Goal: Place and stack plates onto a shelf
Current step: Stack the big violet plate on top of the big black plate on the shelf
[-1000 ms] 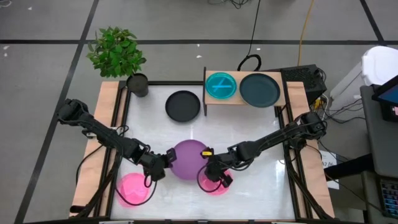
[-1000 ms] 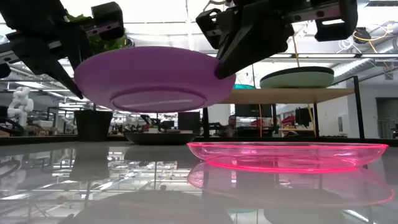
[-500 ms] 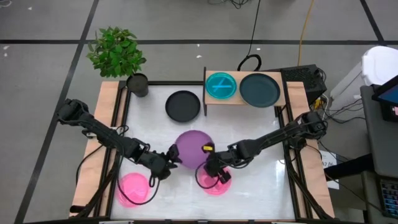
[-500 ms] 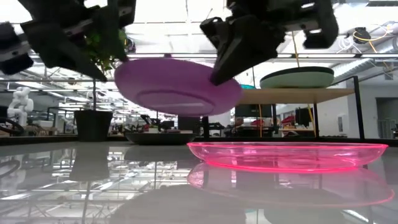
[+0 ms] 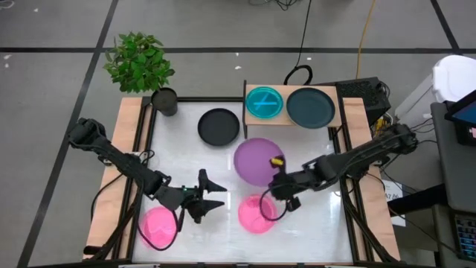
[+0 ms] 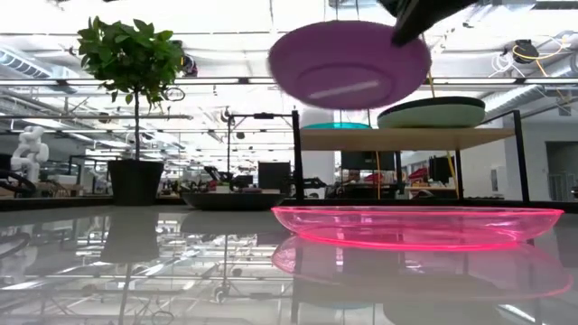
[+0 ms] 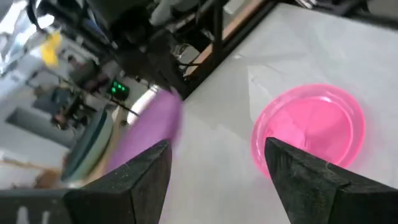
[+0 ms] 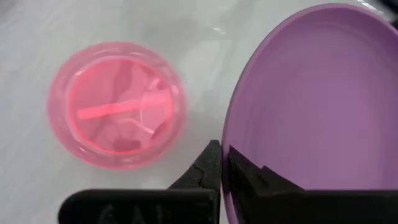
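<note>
- Above the surface (image 5: 186, 156), mid-table: purple plate (image 5: 256, 160), lifted, its rim pinched between the right gripper's (image 5: 280, 184) closed fingers.
- Left gripper (image 5: 210, 195): fingers spread wide, holding nothing, between two pink plates (image 5: 158, 225) (image 5: 256, 214).
- Shelf (image 5: 291, 121): carries cyan plate (image 5: 264, 103) and dark teal plate (image 5: 311, 107).
- Black plate (image 5: 219, 126): beside the shelf.

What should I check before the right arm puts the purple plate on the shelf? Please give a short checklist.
1. Right claw shut on the rim of the purple plate: ok.
2. Plate is off the table, level with the shelf or above it in the low view: ok.
3. Left claw is open and apart from the plate: ok.
4. Free spot on the shelf: not ok; the cyan plate and the teal plate fill it, so the plate must stack.
5. Plate level: cannot tell.
</note>
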{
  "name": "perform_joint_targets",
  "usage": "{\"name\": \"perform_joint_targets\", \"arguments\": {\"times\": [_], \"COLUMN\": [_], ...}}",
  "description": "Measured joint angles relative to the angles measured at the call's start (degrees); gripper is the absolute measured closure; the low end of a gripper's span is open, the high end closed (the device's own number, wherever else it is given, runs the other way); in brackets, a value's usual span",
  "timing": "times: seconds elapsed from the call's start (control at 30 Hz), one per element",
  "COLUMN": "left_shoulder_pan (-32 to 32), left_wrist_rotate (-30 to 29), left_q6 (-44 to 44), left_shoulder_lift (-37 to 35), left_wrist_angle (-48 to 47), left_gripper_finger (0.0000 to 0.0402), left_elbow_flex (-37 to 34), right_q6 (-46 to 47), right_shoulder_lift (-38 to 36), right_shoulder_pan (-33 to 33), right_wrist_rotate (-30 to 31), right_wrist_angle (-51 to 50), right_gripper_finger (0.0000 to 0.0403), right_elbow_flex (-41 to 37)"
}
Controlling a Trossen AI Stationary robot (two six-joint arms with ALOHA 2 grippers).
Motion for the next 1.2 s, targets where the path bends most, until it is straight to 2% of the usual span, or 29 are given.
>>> {"name": "perform_joint_targets", "arguments": {"times": [0.23,0.4,0.63,0.9,1.2], "left_shoulder_pan": [4.73,8.58,12.5,13.49,13.55], "left_wrist_rotate": [-0.02,-0.02,-0.04,0.0,0.08], "left_q6": [-15.98,-24.73,-28.92,-34.58,-42.15], "left_shoulder_lift": [0.0,0.02,0.02,0.02,0.04], "left_wrist_angle": [-3.76,-8.73,-9.51,-12.03,-18.45], "left_gripper_finger": [0.014,0.014,0.014,0.014,0.014], "left_elbow_flex": [-0.03,-0.04,-0.04,-0.04,-0.07], "right_q6": [0.0,-1.64,-5.4,-8.77,-11.21], "right_shoulder_lift": [-8.73,-12.66,-13.27,-13.25,-13.22], "right_shoulder_pan": [-1.62,-6.75,-17.11,-28.97,-36.42], "right_wrist_rotate": [3.24,3.39,4.61,4.45,4.32], "right_wrist_angle": [-6.72,-12.55,-21.89,-25.87,-27.24], "right_gripper_finger": [0.0403,0.0403,0.0403,0.0403,0.0403], "right_elbow_flex": [0.0,1.22,5.4,5.9,5.9]}}
